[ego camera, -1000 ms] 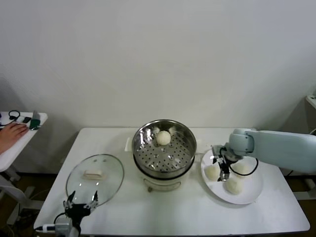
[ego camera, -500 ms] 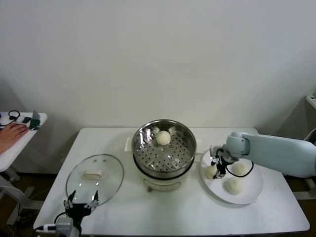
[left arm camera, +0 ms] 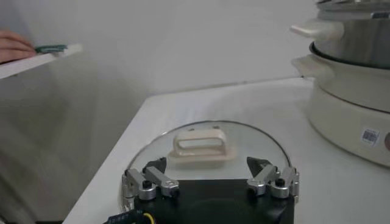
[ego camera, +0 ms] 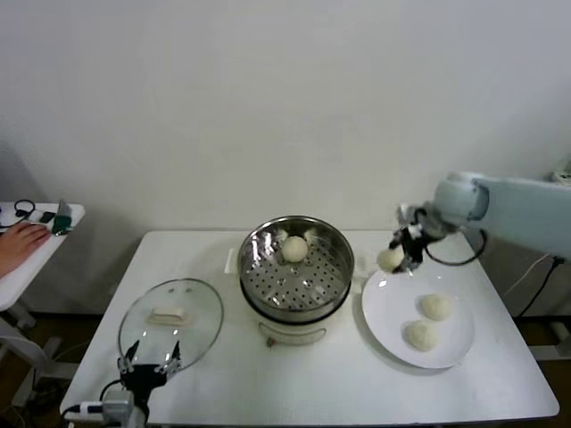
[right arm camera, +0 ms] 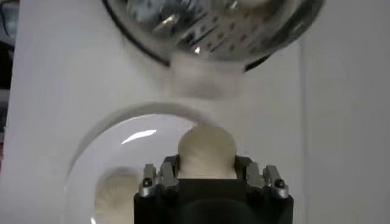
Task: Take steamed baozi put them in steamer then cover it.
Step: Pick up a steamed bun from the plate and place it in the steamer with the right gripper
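My right gripper (ego camera: 399, 256) is shut on one baozi (ego camera: 390, 259), held in the air above the far-left rim of the white plate (ego camera: 390, 324), just right of the steamer (ego camera: 297, 267). In the right wrist view the same baozi (right arm camera: 206, 152) sits between the jaws. One baozi (ego camera: 294, 248) lies on the perforated tray at the back of the steamer. Two more baozi (ego camera: 435, 306) (ego camera: 422, 334) rest on the plate. The glass cover (ego camera: 171, 314) lies flat on the table at the left. My left gripper (ego camera: 147, 366) hangs open at the cover's near edge, and in the left wrist view the cover's handle (left arm camera: 201, 143) lies beyond it.
A small side table (ego camera: 36, 234) stands off to the far left with a person's hand on it. The white table's (ego camera: 294, 379) front strip lies between the cover and the plate. The steamer's cream base (left arm camera: 353, 109) stands right of the cover.
My right gripper has shut on a baozi from the plate's left side and lifted it up and back, off the plate. The left arm has stayed put.
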Available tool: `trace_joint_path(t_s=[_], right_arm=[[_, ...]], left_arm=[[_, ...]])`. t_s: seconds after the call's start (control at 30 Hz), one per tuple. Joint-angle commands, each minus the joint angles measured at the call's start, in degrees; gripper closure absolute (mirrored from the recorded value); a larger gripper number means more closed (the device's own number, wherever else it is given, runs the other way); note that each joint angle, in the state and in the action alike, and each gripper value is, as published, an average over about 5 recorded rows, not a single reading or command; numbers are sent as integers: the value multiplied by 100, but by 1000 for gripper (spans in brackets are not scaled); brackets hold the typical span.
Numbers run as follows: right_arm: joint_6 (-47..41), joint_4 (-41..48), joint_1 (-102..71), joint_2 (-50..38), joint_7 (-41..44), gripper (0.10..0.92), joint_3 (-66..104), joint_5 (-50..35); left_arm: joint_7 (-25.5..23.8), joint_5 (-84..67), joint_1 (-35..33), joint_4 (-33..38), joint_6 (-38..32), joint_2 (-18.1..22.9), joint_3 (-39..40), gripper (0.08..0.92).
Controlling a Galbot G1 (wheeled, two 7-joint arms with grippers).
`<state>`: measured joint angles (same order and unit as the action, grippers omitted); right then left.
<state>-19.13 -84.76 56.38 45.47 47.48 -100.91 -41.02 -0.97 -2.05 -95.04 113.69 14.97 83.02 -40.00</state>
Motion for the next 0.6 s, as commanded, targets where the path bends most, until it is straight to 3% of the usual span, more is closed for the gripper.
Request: trace_joint_path(t_s=[0.03, 0.23, 0.4, 0.6], right_arm=[[-167, -464, 1722, 689, 194, 423, 109, -1113], [-936, -825, 556, 1664, -645, 423, 1080, -1500], [-1242, -597, -647, 2530, -1148, 417, 1250, -1174], [-1377, -25, -1617, 2892, -1383, 414, 1204, -593]], left_arm=[[-3, -19, 16, 18, 7, -12, -2, 177], [-7, -55, 48, 44, 21, 0, -15, 177], [-8, -73, 45, 69, 27, 18, -45, 177], [-1, -92, -4, 68, 11, 36, -78, 177]])
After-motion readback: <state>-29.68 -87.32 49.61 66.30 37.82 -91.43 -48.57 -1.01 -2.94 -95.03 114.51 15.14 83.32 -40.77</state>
